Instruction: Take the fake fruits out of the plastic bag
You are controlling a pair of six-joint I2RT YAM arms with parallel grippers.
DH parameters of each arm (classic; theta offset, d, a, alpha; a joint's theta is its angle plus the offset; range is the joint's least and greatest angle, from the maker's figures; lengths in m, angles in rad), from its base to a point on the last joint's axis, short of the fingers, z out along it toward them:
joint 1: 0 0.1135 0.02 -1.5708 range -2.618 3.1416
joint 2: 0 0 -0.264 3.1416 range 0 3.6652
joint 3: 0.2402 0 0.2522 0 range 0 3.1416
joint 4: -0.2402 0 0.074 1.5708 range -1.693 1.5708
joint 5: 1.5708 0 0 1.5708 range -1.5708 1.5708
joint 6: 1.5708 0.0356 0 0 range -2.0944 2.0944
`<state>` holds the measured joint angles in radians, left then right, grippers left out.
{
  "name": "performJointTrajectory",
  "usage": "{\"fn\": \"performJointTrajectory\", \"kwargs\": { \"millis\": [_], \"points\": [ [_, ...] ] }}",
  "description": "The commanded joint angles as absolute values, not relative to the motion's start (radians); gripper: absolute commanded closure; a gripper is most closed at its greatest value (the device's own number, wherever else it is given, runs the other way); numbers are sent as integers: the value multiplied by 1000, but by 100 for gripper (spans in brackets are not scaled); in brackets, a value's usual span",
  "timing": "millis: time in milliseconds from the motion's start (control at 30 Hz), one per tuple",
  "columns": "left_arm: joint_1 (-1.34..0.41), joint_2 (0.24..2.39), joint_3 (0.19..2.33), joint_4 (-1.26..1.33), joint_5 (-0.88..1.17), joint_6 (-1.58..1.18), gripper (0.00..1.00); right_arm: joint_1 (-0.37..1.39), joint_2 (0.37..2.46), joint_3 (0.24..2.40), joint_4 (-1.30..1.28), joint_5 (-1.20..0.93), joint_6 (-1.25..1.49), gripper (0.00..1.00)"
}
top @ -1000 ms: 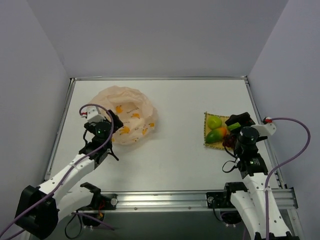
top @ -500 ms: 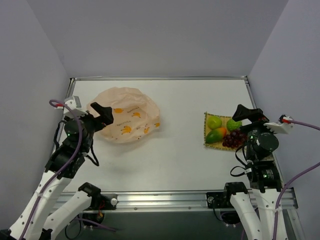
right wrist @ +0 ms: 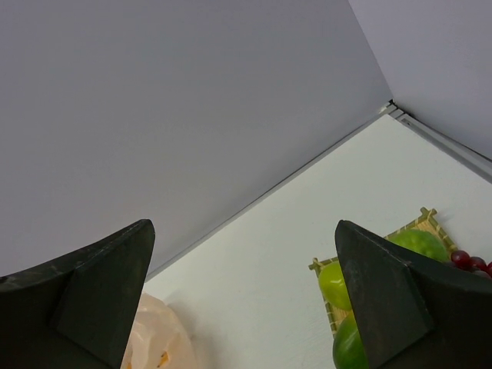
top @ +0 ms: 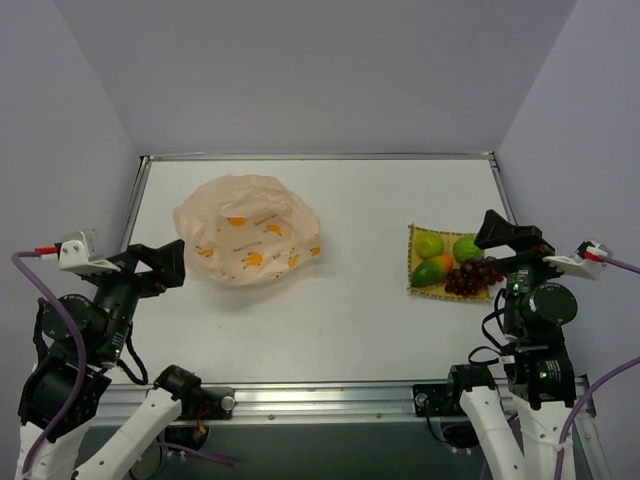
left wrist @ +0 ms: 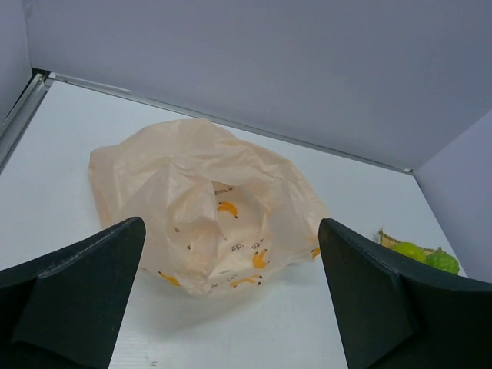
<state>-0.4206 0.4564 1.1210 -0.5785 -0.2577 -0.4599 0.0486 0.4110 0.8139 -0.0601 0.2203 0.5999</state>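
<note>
Left gripper [top: 165, 266] spread wide, nothing held. Right gripper [top: 508, 232] spread wide, nothing held. Counted on mat [top: 412, 240]: two green balls [top: 430, 243] [top: 466, 247], one mango [top: 432, 271], one grape bunch [top: 473, 277]. One plastic bag [top: 250, 238].

You're looking out between the right gripper's [right wrist: 242, 227] dark fingers [right wrist: 92, 300], spread wide at the lower corners. Grey wall [right wrist: 192, 100] fills the upper frame. At lower right, lime-green fruits [right wrist: 413, 243] and purple grapes [right wrist: 467, 260] sit on a yellow woven mat [right wrist: 425, 217]. The bag's [right wrist: 157, 340] edge shows at bottom left.

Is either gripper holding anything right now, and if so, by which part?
Nothing is held. The left gripper and right gripper are both open and empty, clear of the plastic bag and the fake fruits.
</note>
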Motion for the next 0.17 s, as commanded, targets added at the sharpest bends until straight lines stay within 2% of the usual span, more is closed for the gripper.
{"fn": "performJointTrajectory", "kwargs": {
  "millis": [0, 133],
  "points": [
    [-422, 459, 1150, -644, -236, -405, 6, 57, 428, 856, -48, 219, 583, 0],
    [-422, 442, 1152, -627, -233, -388, 6, 57, 449, 905, -49, 221, 575, 0]
  ]
}}
